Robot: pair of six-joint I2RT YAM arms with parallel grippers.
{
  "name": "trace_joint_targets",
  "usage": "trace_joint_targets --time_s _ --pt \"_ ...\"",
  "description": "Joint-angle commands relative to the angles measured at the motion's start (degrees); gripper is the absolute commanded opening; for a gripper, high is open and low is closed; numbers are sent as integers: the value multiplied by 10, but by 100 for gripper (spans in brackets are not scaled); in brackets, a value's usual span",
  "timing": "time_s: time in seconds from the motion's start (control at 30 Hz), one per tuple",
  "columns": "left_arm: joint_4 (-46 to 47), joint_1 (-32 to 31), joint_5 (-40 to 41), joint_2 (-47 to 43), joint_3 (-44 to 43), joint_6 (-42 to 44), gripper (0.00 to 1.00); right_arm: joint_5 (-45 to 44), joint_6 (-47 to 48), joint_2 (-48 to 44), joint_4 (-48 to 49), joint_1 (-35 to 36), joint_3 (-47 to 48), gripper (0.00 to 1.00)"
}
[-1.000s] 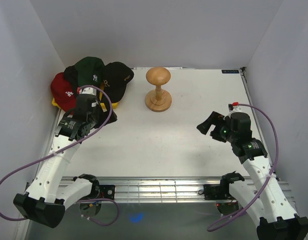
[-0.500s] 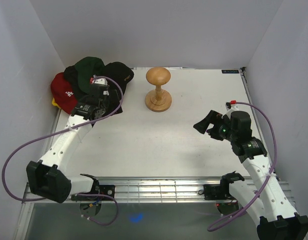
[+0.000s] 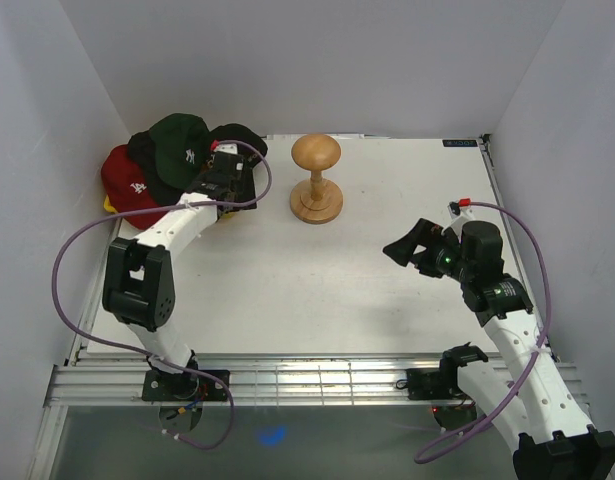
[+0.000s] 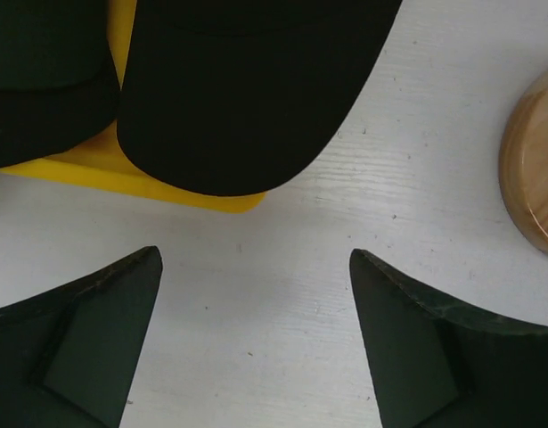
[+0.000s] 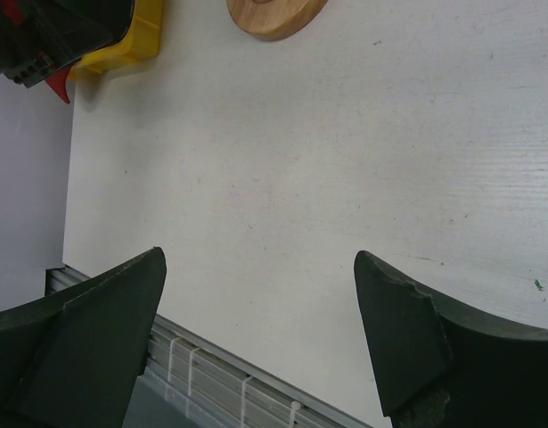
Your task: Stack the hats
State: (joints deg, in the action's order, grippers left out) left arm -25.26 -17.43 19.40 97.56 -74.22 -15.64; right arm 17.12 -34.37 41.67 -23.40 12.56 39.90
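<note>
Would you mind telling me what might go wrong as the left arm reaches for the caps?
The open left gripper faces only the brim of the black cap; pinching that thin edge may slip or drag the cap off the yellow tray. The caps overlap, so lifting it could disturb the green cap. The wooden stand sits close on the right, risking a bump.

Matt cloth hats [image 3: 180,142], smooth wooden stand [image 3: 316,186]

Overhead looks down — wrists close, apparently sharing stand [image 3: 316,155].

Lab test cell — white walls [image 3: 337,60] enclosing a table [image 3: 367,270].
</note>
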Motion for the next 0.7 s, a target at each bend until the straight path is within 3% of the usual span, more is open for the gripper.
trace_joint_targets --time_s 0.0,0.23,0.67 --pt "35 -3 41 9 -48 21 98 19 0 3 37 3 0 92" --pt "36 -12 58 73 -99 49 98 35 -2 22 59 3 6 91" --pt "43 -23 196 164 -119 58 98 44 1 35 79 3 11 91"
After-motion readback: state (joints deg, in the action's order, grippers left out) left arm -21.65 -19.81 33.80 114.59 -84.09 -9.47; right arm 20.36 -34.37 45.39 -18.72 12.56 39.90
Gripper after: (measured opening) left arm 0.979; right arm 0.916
